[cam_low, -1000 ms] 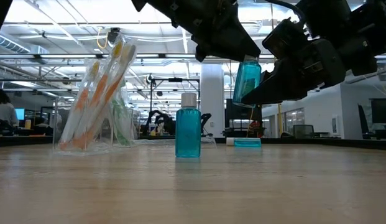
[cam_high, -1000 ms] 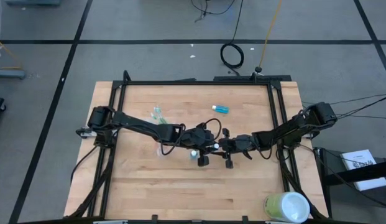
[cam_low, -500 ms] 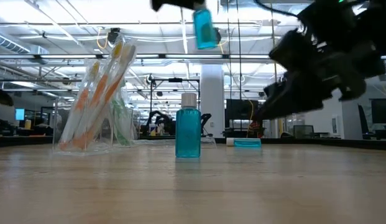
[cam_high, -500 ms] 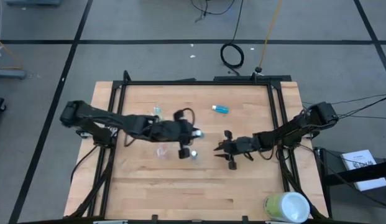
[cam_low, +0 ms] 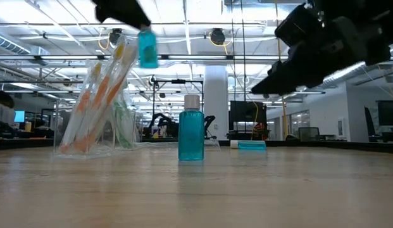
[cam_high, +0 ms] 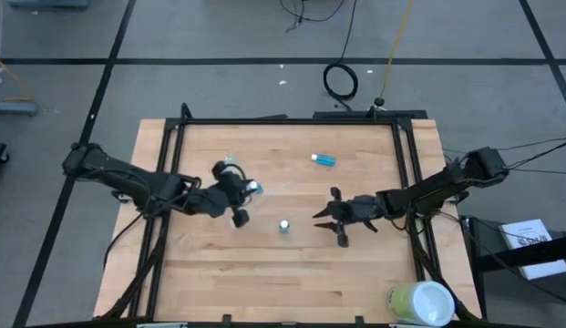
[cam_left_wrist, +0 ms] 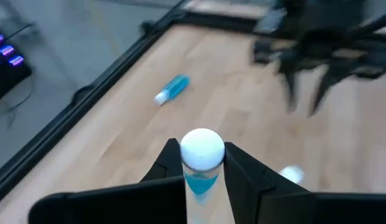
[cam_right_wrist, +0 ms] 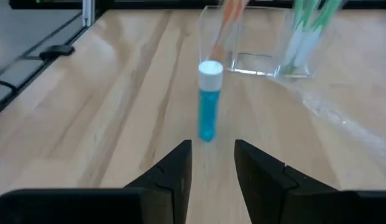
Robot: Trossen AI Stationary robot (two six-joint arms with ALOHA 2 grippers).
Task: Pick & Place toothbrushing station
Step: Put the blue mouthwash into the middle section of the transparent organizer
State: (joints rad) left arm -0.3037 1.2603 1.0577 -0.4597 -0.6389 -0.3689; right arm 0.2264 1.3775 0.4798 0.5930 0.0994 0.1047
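Pinching a small blue tube [cam_left_wrist: 201,163] just below its white cap, the left gripper [cam_left_wrist: 204,167] has its two fingers [cam_left_wrist: 170,163] drawn in against the tube's sides, so the cap sits between the fingertips and rises a little above them. In the low view that held tube [cam_low: 147,49] hangs well above the wooden table [cam_high: 355,273], close beside the tops of the toothbrushes [cam_low: 101,95]. Those brushes lean in a clear plastic cup [cam_low: 88,136] resting on the table. From above, the left gripper [cam_high: 235,196] sits over the spot where the cup stands, so the cup itself is mostly hidden there.

A second blue tube [cam_right_wrist: 208,99] stands upright on the table straight ahead of the right gripper's fingers [cam_right_wrist: 174,171], apart from them and in line with the gap between them. The right gripper [cam_high: 326,217] has its fingers parted and holds nothing. Beyond that standing tube [cam_high: 284,225], farther from the right fingers, the clear cup [cam_right_wrist: 255,43] shows with the brushes in it.

A third blue tube [cam_high: 324,159] lies on its side, well apart from both grippers. In the left wrist view it [cam_left_wrist: 172,89] lies on the wood ahead of the fingers.

A large pale green cup [cam_high: 419,303] sits at the table's near corner, well behind the right gripper.
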